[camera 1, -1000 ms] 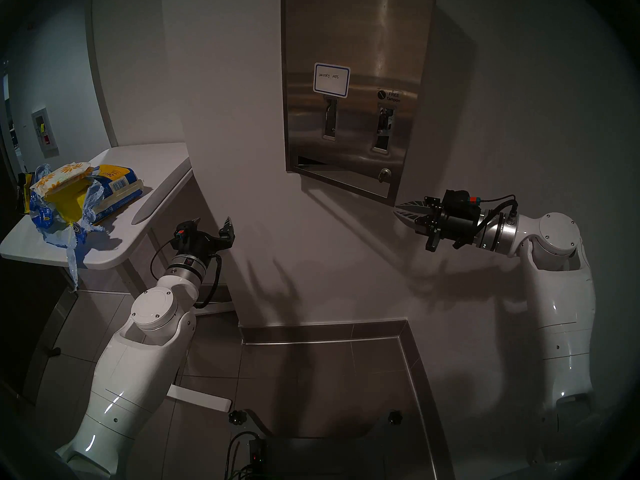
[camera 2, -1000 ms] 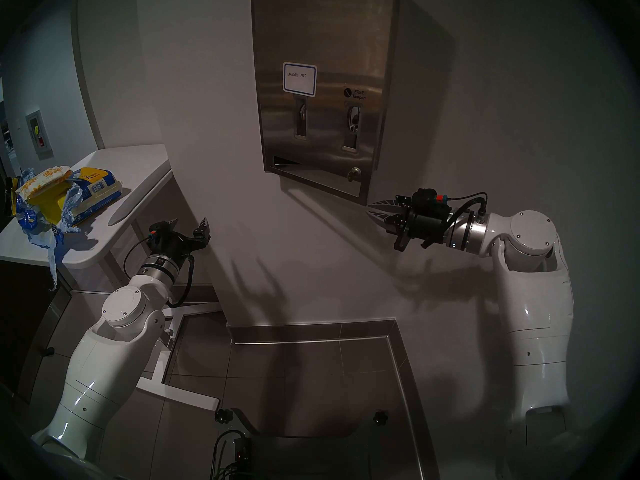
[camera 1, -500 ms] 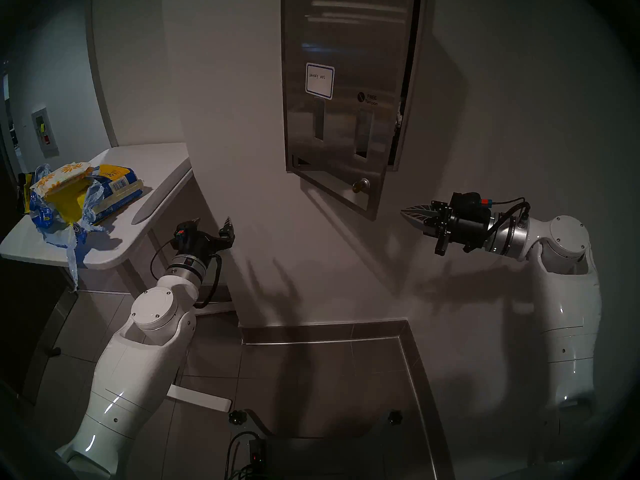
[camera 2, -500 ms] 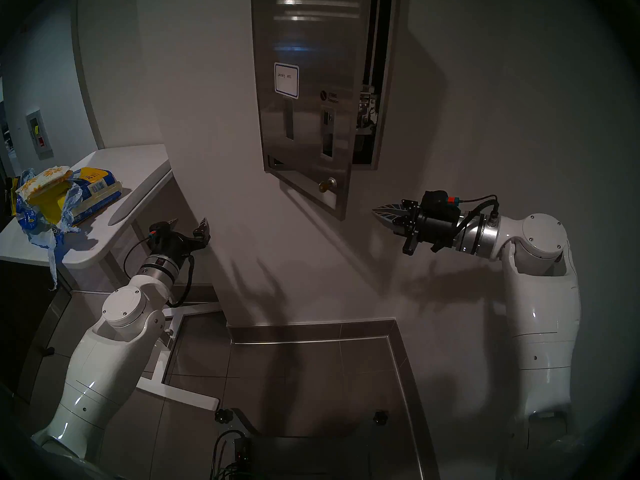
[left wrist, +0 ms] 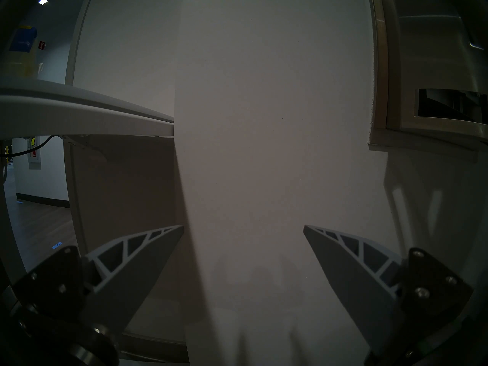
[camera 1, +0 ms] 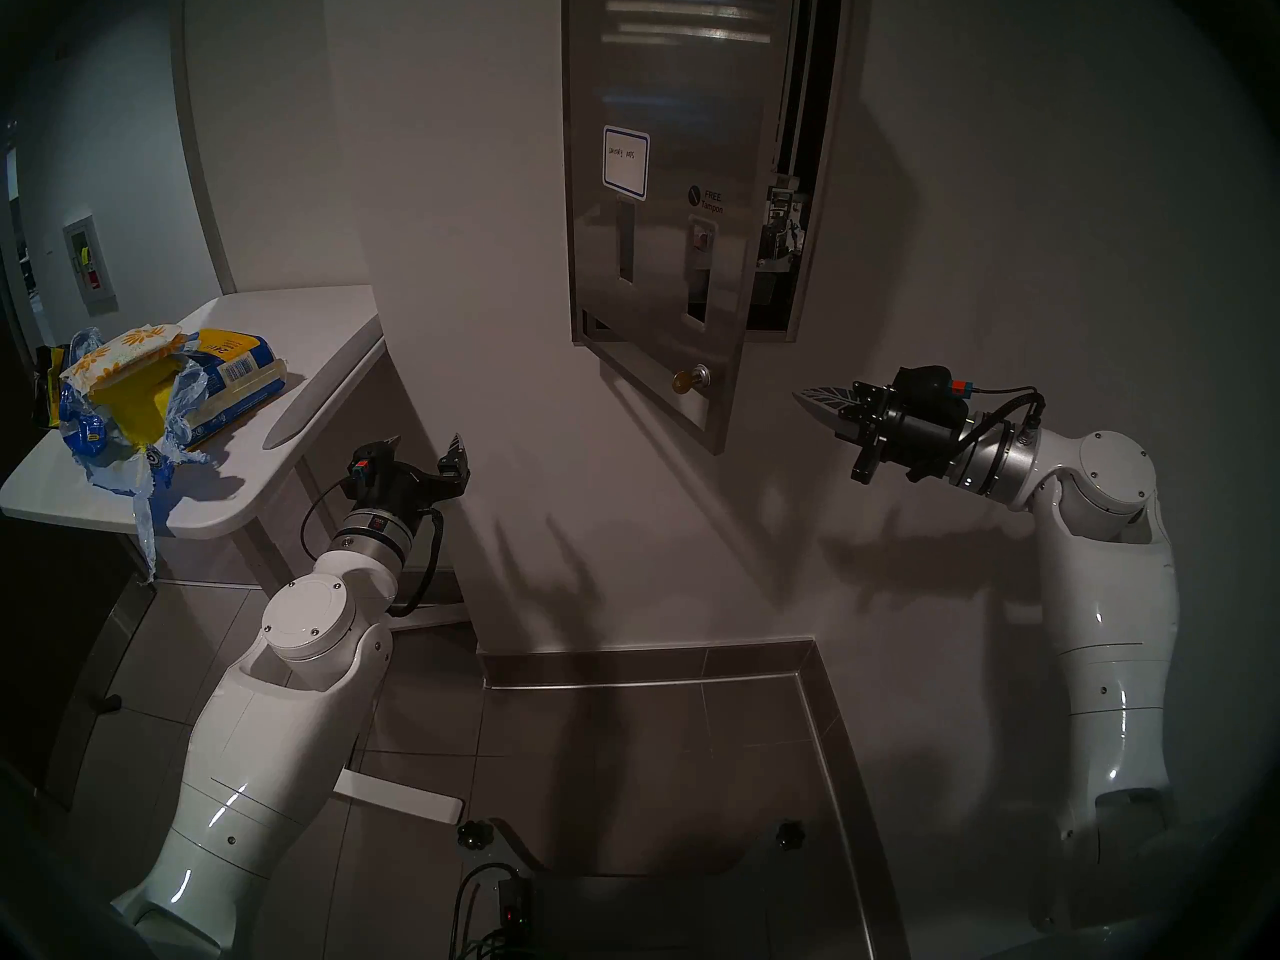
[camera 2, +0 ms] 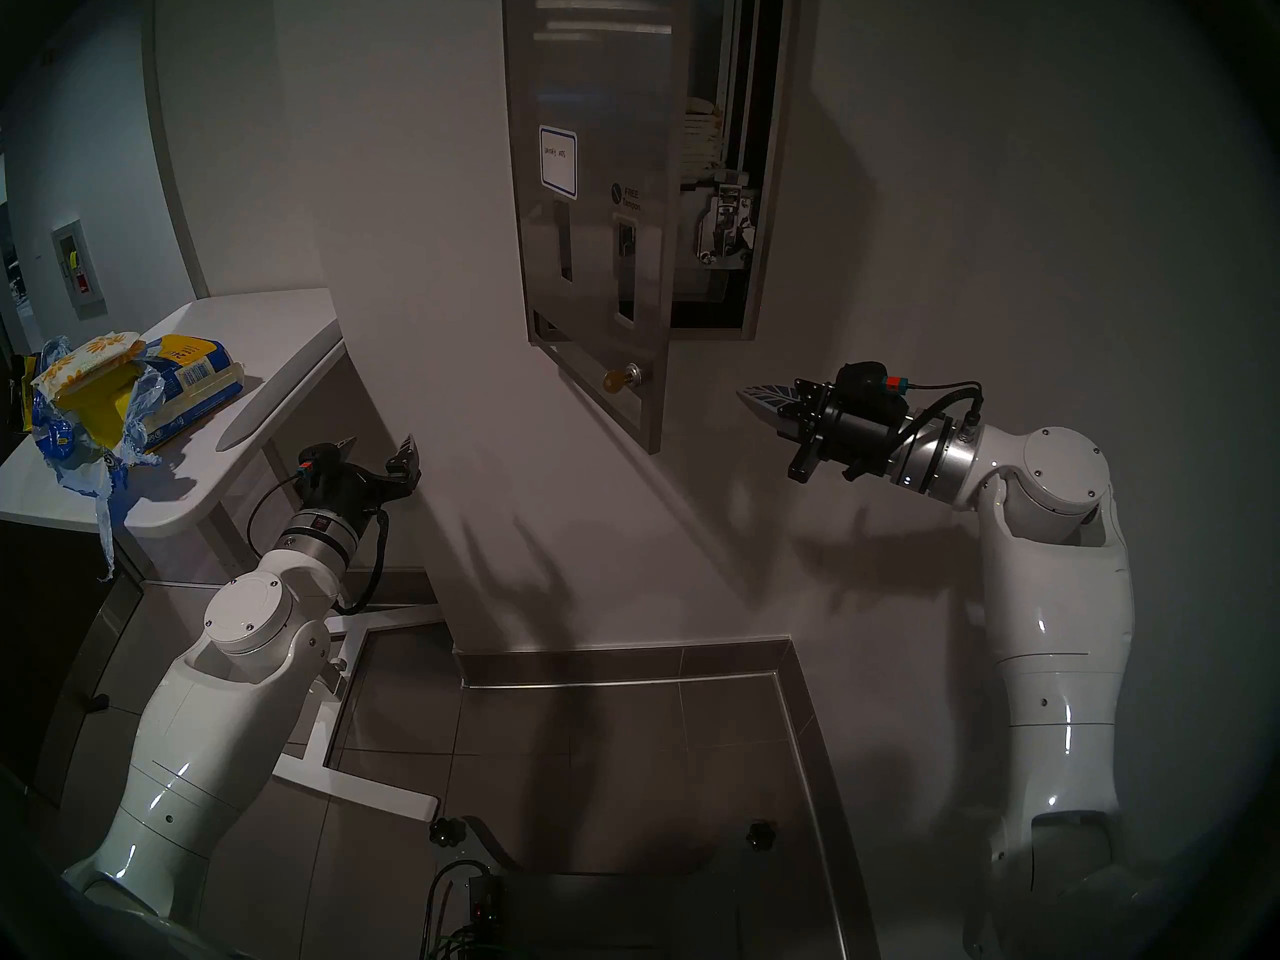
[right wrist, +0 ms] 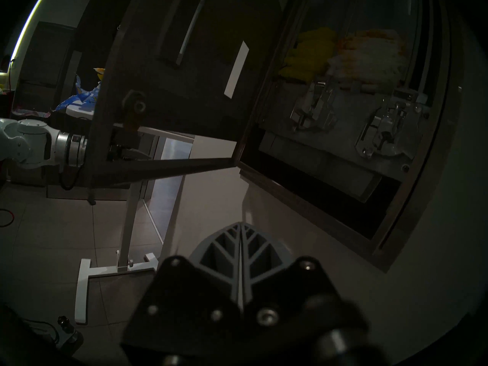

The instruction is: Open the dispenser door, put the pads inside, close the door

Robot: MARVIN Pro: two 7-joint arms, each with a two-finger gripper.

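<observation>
Two arms show in the head views, one on each side of the wall dispenser. One dispenser door (camera 1: 658,196) hangs partly open, hinged on its left edge, with its free right edge swung out from the wall. Its face carries one blue-bordered label (camera 1: 625,161), two vertical slots and one lock with a key (camera 1: 689,379) in it, low on the panel. Behind the door's free edge the dark cabinet interior (camera 2: 720,196) is exposed; the right wrist view shows two metal mechanisms there, with yellow and pale packets stacked above them, too dim to count.

One right gripper (camera 1: 821,404) hovers just right of and slightly above the door's lower corner, its fingers pressed together on nothing and clear of the door. One left gripper (camera 1: 426,453) sits lower, beside the side table (camera 1: 312,356), its fingers spread wide and empty, facing bare wall.

On that table lies one torn blue-and-yellow bag (camera 1: 138,411). On top of it rest the pads (camera 1: 121,356) in daisy-printed wrappers, possibly two stacked, well apart from both grippers.
</observation>
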